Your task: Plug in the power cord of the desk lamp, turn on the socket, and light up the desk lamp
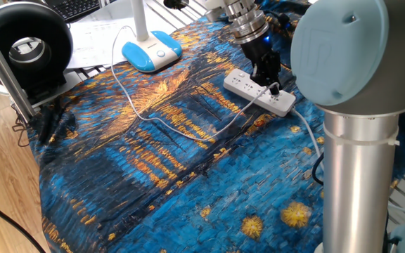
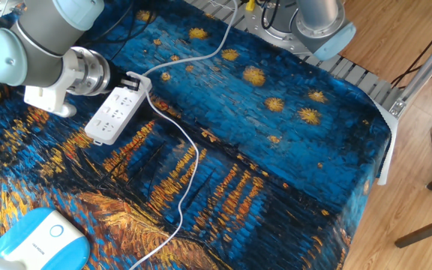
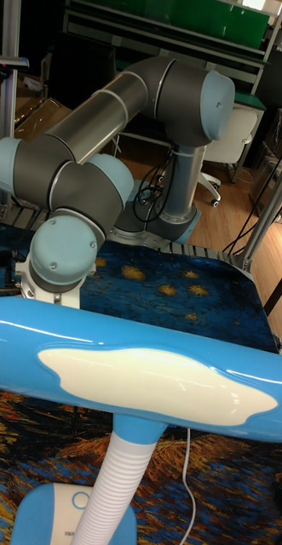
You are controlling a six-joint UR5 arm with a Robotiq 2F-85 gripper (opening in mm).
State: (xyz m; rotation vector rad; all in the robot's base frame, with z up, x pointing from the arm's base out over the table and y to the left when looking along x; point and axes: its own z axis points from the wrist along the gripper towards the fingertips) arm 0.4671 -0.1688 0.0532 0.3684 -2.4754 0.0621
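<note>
The socket (image 1: 257, 91) (image 2: 114, 112), a long white power strip, lies on the blue-and-gold cloth. My gripper (image 1: 270, 83) (image 2: 133, 81) points down at the strip's end, its black fingers shut around the small plug of the power cord (image 1: 162, 121) (image 2: 187, 176). That thin white cord loops across the cloth to the desk lamp (image 1: 152, 50) (image 2: 37, 236), whose light-blue base with a white top stands at the cloth's edge. In the tall fixed view the lamp's blue head (image 3: 149, 362) fills the foreground and hides the gripper; its white panel shows no glow.
A black round fan-like device (image 1: 25, 46) stands beside a metal post (image 1: 5, 63) at the left. The strip's thick white cable (image 2: 201, 56) runs toward the arm's base (image 2: 317, 22). A keyboard and papers (image 1: 93, 31) lie behind the lamp.
</note>
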